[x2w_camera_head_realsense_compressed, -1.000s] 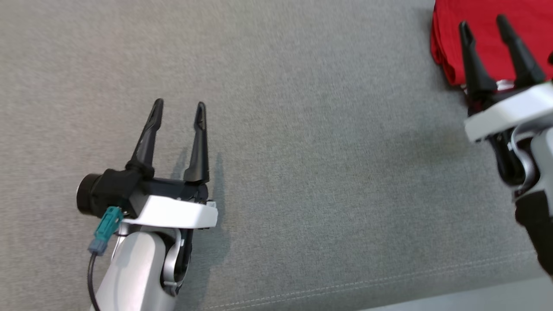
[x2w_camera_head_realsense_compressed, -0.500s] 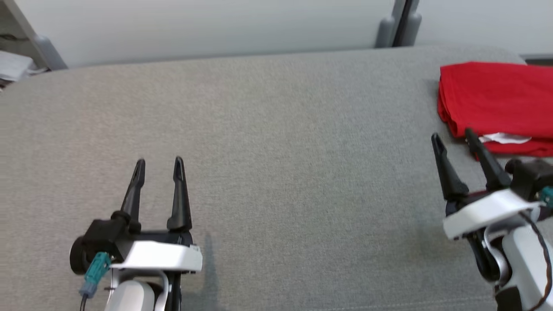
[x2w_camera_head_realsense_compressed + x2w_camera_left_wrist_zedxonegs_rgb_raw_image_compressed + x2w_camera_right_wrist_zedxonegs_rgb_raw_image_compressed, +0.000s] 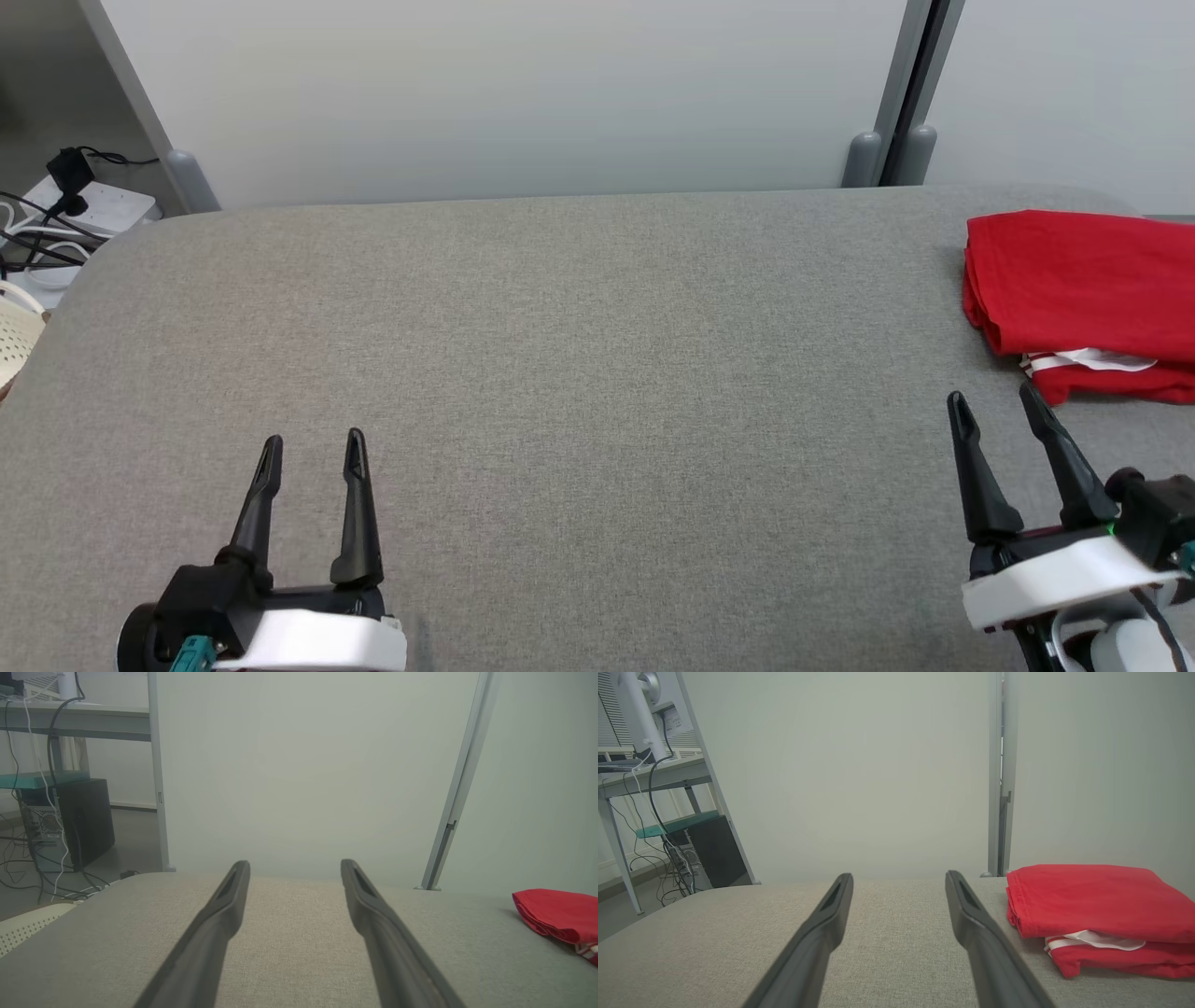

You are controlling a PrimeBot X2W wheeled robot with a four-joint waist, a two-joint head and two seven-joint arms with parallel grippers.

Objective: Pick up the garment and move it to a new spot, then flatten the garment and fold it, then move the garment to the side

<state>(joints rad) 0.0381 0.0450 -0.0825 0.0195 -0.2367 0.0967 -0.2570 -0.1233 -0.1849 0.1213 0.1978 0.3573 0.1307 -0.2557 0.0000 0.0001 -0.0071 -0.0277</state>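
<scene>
The garment [image 3: 1083, 294] is red with a white trim, folded into a compact stack at the far right of the grey padded surface [image 3: 579, 373]; it also appears as the garment [image 3: 1092, 910] in the right wrist view and the garment [image 3: 558, 914] in the left wrist view. My right gripper [image 3: 994, 401] stands open just short of it, to its near left, with nothing between its fingers. My left gripper [image 3: 313, 446] is open over bare fabric at the near left, far from the garment.
A pale wall with a vertical metal post [image 3: 910, 93] runs behind the surface. Cables and a power strip [image 3: 65, 201] lie on the floor at the far left, beside a white perforated basket [image 3: 14, 336]. A desk with a computer tower [image 3: 70, 821] stands left.
The head camera has tilted up, so the wall and far edge have come into view. Both grippers now sit lower in the picture, and the right one has drawn back from the garment.
</scene>
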